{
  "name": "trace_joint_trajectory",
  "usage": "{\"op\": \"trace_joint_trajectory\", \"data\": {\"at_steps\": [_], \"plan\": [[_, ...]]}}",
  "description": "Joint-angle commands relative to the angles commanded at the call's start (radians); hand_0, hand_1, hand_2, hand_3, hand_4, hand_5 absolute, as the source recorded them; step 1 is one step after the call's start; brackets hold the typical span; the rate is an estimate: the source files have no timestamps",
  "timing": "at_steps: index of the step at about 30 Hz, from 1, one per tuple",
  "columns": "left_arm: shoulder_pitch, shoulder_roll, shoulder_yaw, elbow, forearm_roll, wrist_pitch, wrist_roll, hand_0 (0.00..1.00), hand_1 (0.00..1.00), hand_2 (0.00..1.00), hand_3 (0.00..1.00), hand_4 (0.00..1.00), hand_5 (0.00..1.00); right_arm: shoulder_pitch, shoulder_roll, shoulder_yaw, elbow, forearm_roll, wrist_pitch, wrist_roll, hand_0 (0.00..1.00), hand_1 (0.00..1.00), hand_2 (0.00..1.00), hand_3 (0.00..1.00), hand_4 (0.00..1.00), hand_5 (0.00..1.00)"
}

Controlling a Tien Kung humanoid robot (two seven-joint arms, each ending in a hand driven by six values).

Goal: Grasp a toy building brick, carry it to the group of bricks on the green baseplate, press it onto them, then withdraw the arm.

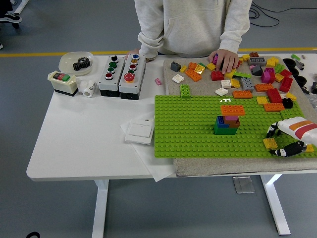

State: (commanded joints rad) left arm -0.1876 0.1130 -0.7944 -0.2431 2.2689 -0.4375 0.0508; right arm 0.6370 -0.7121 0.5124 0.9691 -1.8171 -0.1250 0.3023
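black fingers (272, 130) of the right hand (285, 139) are seen open around a yellow brick (270, 144) at the right edge of the green baseplate (188, 129), with a second cluster of fingers lying just below and to the right of that brick; the brick still sits on the baseplate with gaps between it and the fingers, so it is not gripped. behind the fingers, toward the picture's right edge, the white forearm cover with an orange stripe (299, 126) is seen. well to the left of the fingers, near the middle of the baseplate, the group of bricks (228, 120) is stacked: a green and blue base, pink and orange pieces above it, and an orange brick laid across the top. beyond the fingers, further up the table, a scatter of loose bricks (257, 79) is spread on the grey mat (223, 166). a person's hand (224, 60) is laid among those loose bricks, and the person's other hand (147, 53) is rested at the table's far edge beside two button boxes (121, 74). far to the left of the fingers a white switch plate (139, 132) is set on the white table (79, 144).
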Motion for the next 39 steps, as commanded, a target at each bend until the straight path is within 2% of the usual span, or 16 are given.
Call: {"op": "trace_joint_trajectory", "data": {"at_steps": [23,24,29,30,39], "plan": [[-0.005,0.001,0.005,0.000,0.000,0.006,0.005,0.824,0.825,0.801,0.613,0.694,0.608,0.006,0.007,-0.005,-0.017,0.004,-0.014,-0.002,0.521,0.496,0.554,0.531,0.787,0.402],[-0.005,0.001,0.005,0.000,0.000,0.006,0.005,0.824,0.825,0.801,0.613,0.694,0.608,0.006,0.007,-0.005,-0.017,0.005,-0.015,-0.002,0.490,0.479,0.543,0.528,0.774,0.421],[-0.006,0.001,0.005,0.000,0.000,0.007,0.005,0.824,0.825,0.801,0.613,0.694,0.608,0.005,0.007,-0.006,-0.019,0.010,-0.026,0.002,0.490,0.479,0.543,0.528,0.774,0.421],[-0.007,0.001,0.005,0.000,0.000,0.007,0.005,0.825,0.827,0.800,0.613,0.693,0.607,0.005,0.007,-0.007,-0.020,0.011,-0.028,0.003,0.455,0.451,0.522,0.509,0.751,0.439],[-0.008,0.001,0.005,0.000,0.000,0.007,0.005,0.824,0.826,0.802,0.613,0.693,0.610,0.002,0.009,-0.007,-0.026,0.012,-0.035,0.006,0.454,0.448,0.520,0.509,0.751,0.445]]}}
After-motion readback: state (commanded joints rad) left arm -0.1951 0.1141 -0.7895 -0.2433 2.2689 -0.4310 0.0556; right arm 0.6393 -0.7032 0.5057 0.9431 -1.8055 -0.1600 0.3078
